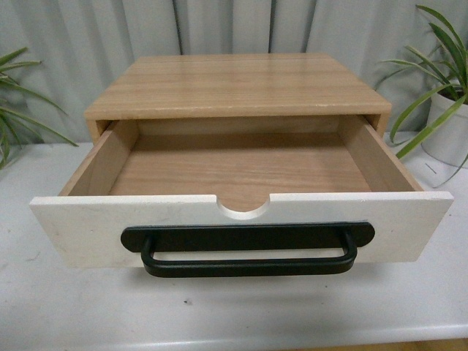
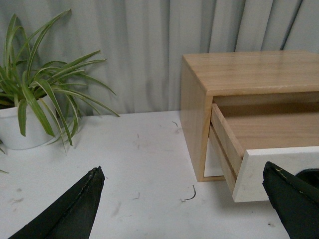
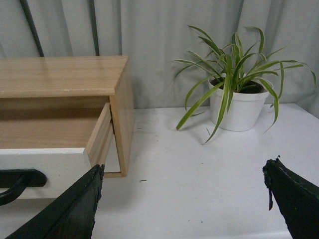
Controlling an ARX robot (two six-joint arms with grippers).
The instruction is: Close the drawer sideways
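Note:
The drawer [image 1: 73, 230] is pulled far out of a light wood cabinet [image 1: 238, 84]. Its white front carries a long black bar handle [image 1: 248, 250] and a half-round notch [image 1: 243, 208] in the top edge; the wood inside is bare. No gripper shows in the front view. My left gripper [image 2: 184, 199] is open and empty, low over the table left of the cabinet, with the drawer's white front corner [image 2: 259, 172] by one fingertip. My right gripper [image 3: 184, 199] is open and empty, right of the cabinet, near the drawer's other end [image 3: 45, 167].
The cabinet stands on a white table [image 1: 234, 314]. A potted plant in a white pot [image 3: 241, 107] stands at the right, another [image 2: 20, 127] at the left. A grey curtain hangs behind. The table's front edge [image 1: 292, 338] runs close before the drawer.

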